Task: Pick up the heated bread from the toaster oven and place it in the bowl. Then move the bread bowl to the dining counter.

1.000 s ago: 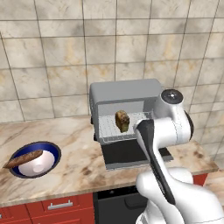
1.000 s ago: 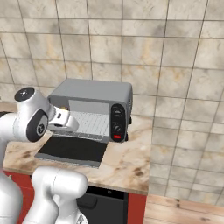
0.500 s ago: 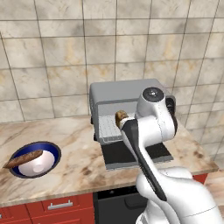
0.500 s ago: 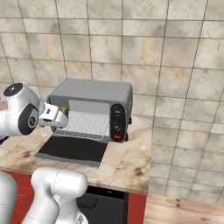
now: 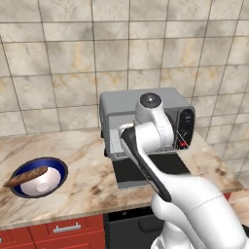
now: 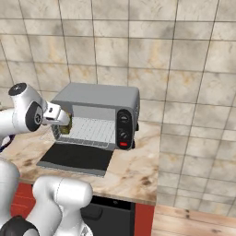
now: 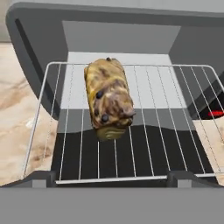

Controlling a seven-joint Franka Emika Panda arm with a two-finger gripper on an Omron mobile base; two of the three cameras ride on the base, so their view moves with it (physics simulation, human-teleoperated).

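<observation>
The toaster oven point(image 5: 168, 99) stands on the counter with its black door point(image 6: 76, 156) dropped open. The heated bread point(image 7: 109, 98), a chunky golden-brown piece, lies on the wire rack point(image 7: 170, 131) inside; a bit of it shows in the right base view point(image 6: 65, 129). My gripper point(image 7: 111, 178) is open just in front of the rack, its fingertips point(image 7: 41, 177) spread wider than the bread and short of it. From the right, the gripper point(image 6: 62, 123) sits at the oven's left opening. The bowl point(image 5: 57, 168), blue-rimmed and white inside, rests far left on the counter.
A long dark-brown stick point(image 5: 25, 177) lies across the bowl. My own arm point(image 5: 151, 131) blocks the oven's opening in the left base view. A knob panel with a red light point(image 6: 123, 144) is on the oven's right. Tiled wall behind; counter edge over red drawers point(image 5: 63, 228).
The wrist has swung left across the oven's front and now covers the bread in the left base view. The bread and bowl have not moved.
</observation>
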